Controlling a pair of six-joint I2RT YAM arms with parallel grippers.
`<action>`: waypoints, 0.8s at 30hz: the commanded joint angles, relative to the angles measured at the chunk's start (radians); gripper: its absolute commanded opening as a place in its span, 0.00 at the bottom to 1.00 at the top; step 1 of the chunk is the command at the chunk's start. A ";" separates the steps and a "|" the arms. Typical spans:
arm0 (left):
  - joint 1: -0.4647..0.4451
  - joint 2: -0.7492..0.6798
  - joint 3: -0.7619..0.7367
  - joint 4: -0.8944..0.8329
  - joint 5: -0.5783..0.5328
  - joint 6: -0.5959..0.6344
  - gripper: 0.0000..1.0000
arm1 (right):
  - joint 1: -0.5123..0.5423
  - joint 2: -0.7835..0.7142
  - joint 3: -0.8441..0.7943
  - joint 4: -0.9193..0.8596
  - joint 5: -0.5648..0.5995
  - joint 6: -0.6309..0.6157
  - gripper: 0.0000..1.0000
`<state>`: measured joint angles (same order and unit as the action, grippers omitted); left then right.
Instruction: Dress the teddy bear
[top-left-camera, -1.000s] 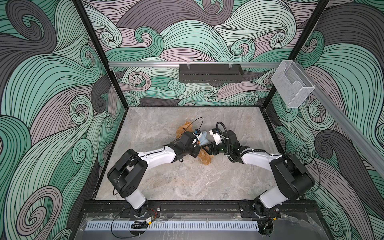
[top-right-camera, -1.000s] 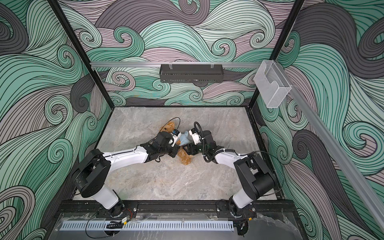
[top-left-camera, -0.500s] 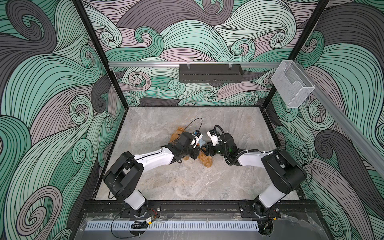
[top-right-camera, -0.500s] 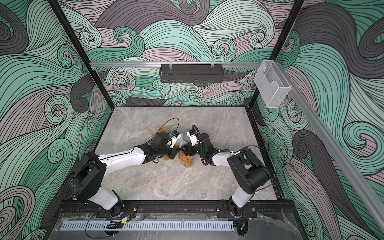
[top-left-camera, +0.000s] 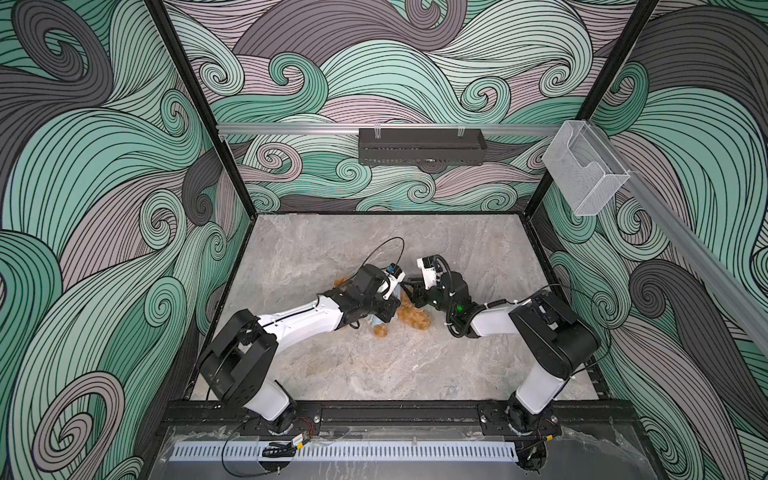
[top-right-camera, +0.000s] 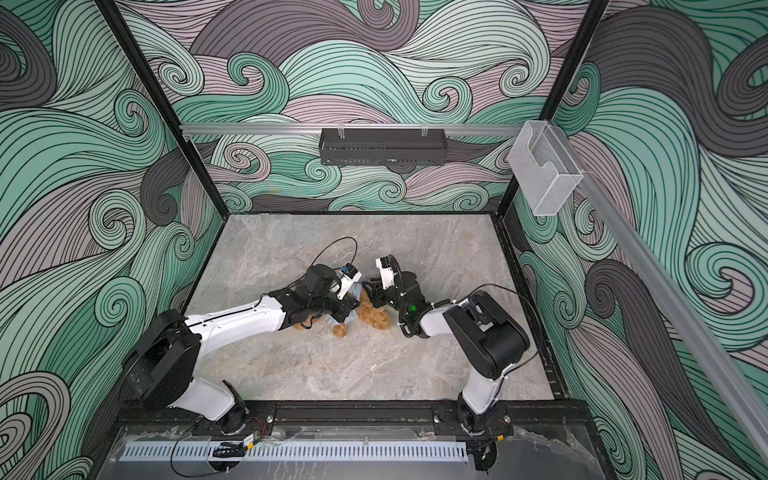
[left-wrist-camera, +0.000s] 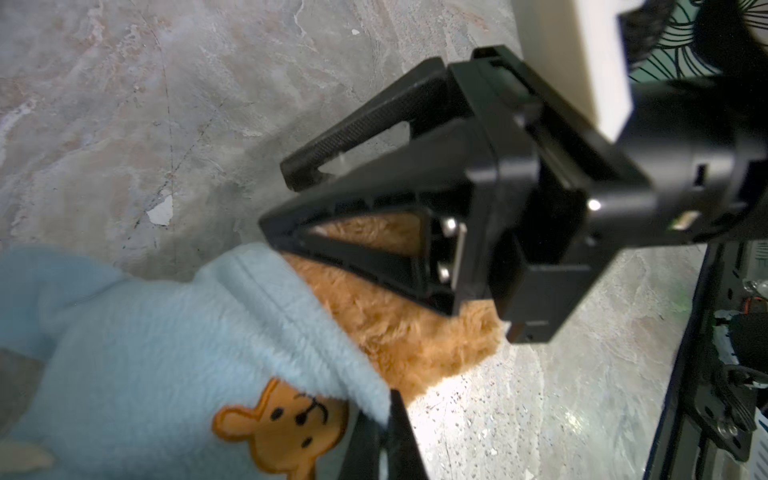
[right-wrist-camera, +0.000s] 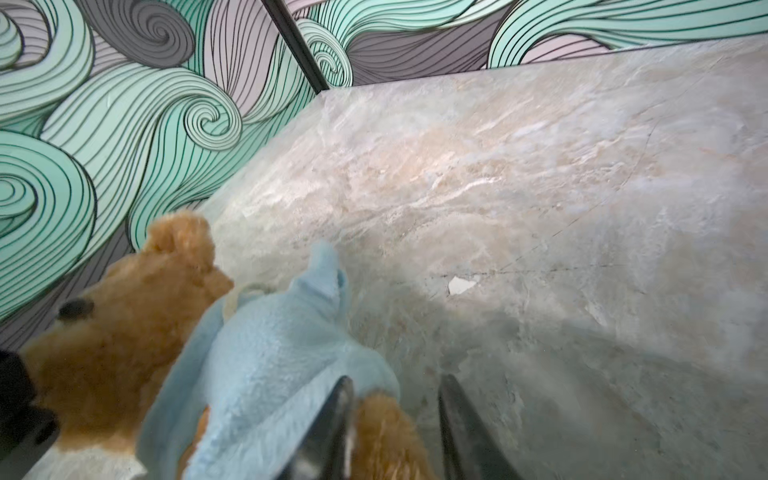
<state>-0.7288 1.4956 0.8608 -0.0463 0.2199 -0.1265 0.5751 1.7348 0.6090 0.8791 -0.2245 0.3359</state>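
Here the veined, grey stone-look tabletop (top-left-camera: 374, 374) carries the curly golden-brown teddy bear (top-left-camera: 415, 321) at its middle, clear of every edge. A fleecy pale-blue shirt (left-wrist-camera: 145, 353) lies partly over it. The left claw (left-wrist-camera: 388, 444) is clenched on the shirt's hem; the right claw (right-wrist-camera: 395, 384) stands parted around a furry limb.
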 joint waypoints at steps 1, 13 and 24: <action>-0.003 -0.067 -0.029 -0.023 -0.035 0.032 0.00 | 0.005 -0.033 -0.030 0.037 0.081 0.049 0.20; -0.003 -0.167 -0.062 -0.100 -0.362 -0.018 0.00 | 0.038 -0.224 -0.115 -0.253 -0.048 0.091 0.12; -0.003 -0.195 -0.103 -0.155 -0.295 0.019 0.08 | 0.072 -0.408 -0.066 -0.460 -0.028 -0.005 0.41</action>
<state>-0.7303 1.3209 0.7658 -0.1669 -0.0887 -0.1253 0.6506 1.3369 0.5018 0.4919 -0.2832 0.3744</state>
